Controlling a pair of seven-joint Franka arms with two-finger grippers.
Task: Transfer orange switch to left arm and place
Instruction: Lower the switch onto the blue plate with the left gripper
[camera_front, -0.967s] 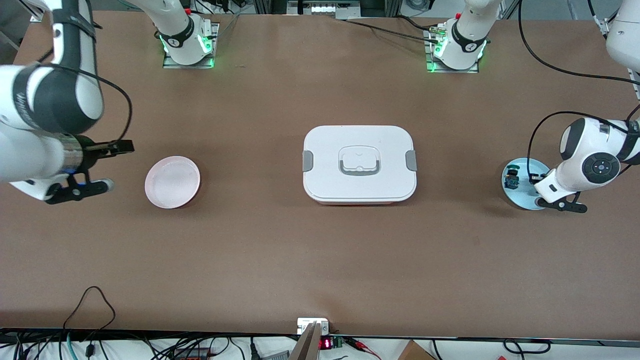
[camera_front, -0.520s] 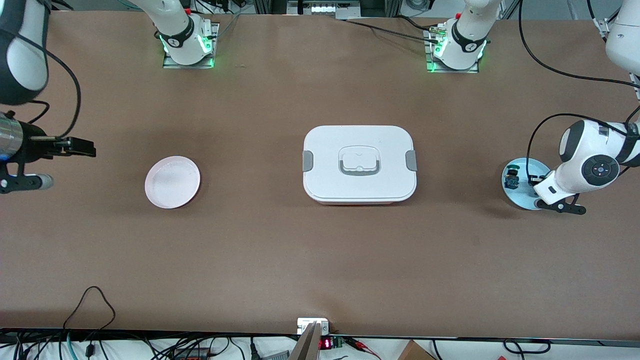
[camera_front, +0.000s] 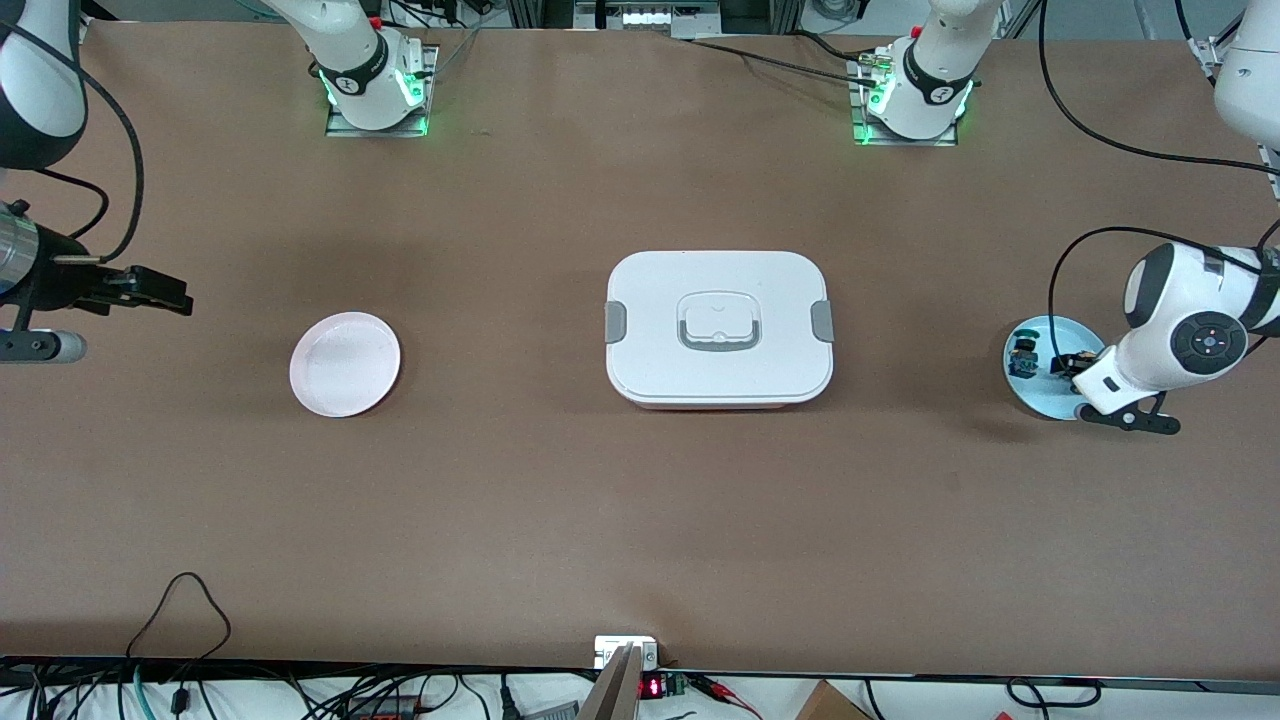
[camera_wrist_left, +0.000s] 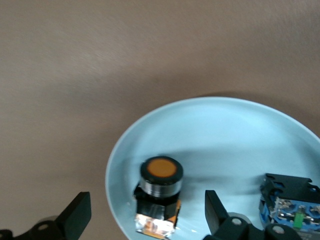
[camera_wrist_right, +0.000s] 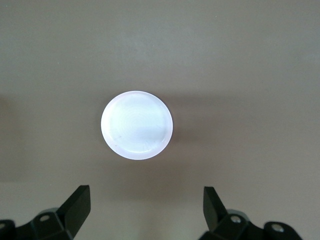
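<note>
Hovering over blue plate (camera_front: 1030, 395) at frame's mid-right edge, left gripper (camera_wrist_left: 145, 220) has fingers spread around orange switch (camera_wrist_left: 159, 192).
Box (camera_front: 718, 327) sits centre; right gripper (camera_wrist_right: 145, 212), spread, waits w/ pink plate (camera_front: 345, 363). Risk: withdrawing finger tips switch, or nudges blue component (camera_wrist_left: 290, 202).

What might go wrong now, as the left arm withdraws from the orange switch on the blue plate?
The left end effector is open around the orange switch; a finger may tip it while withdrawing. The blue component lies close, so a finger may bump it. Later, the box sits between both plates.
</note>
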